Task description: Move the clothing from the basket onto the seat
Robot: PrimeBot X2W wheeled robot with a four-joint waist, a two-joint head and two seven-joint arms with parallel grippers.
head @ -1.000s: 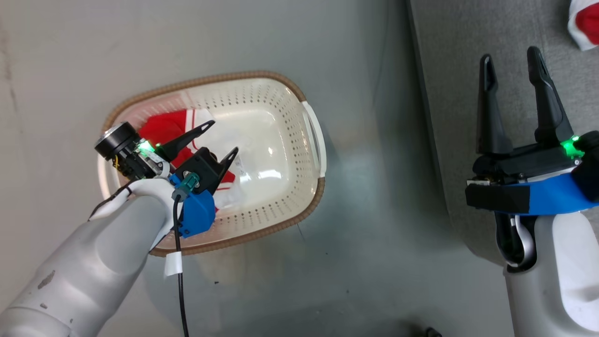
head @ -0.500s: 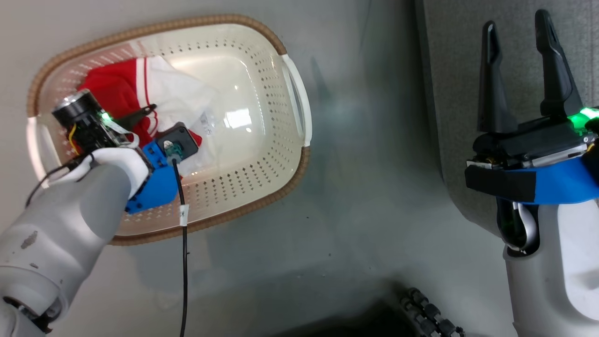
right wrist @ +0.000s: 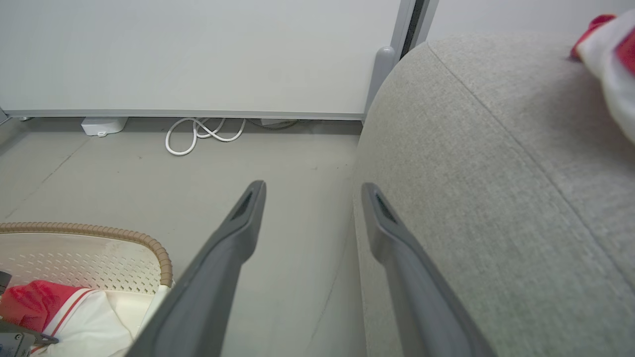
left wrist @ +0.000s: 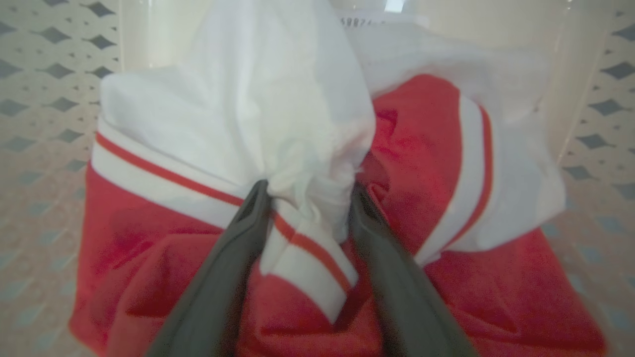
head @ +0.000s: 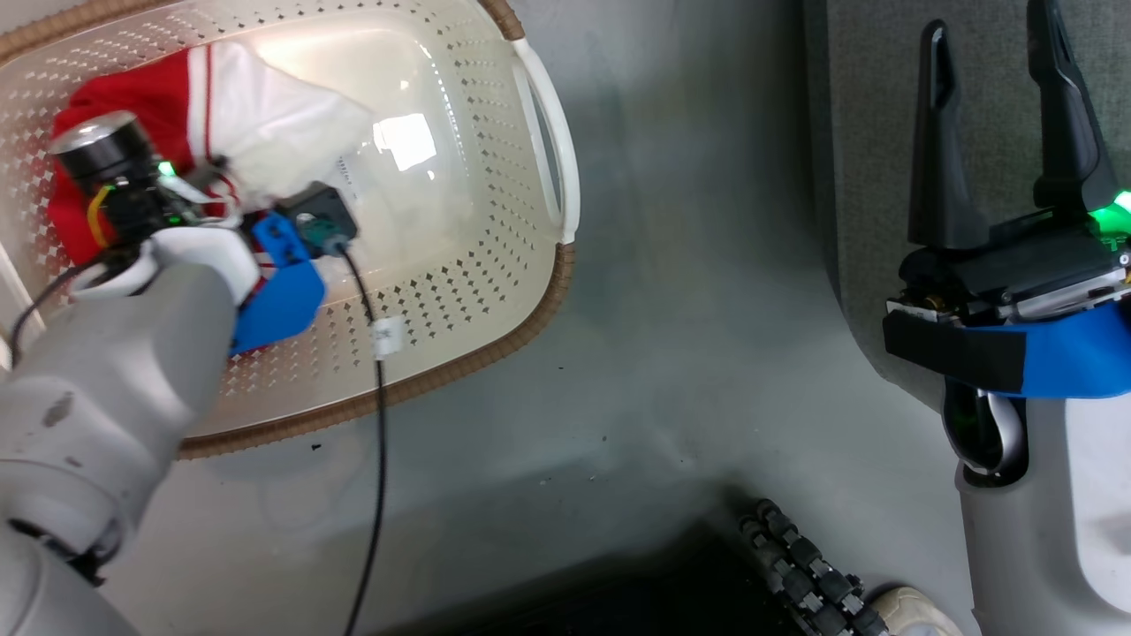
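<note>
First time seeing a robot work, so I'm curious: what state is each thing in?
Cream perforated plastic basket, upright on floor.
Red-and-white thin fabric garment, crumpled inside it.
Left hand, open, straddling that garment.
Right hand, open, empty.
Second red-and-white garment, lying on grey fabric sofa seat.

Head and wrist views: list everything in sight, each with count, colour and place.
basket: one, cream with brown rim, on the floor.
basket garment: one, red and white, inside the basket.
seat garment: one, red and white, lying on the seat.
seat: one, grey, to the right of the basket.
cable: one, white, coiled on the floor by the wall.
left gripper: dark fingers, open, straddling a white fold of the basket garment.
right gripper: dark fingers, open, empty, by the seat's edge.
</note>
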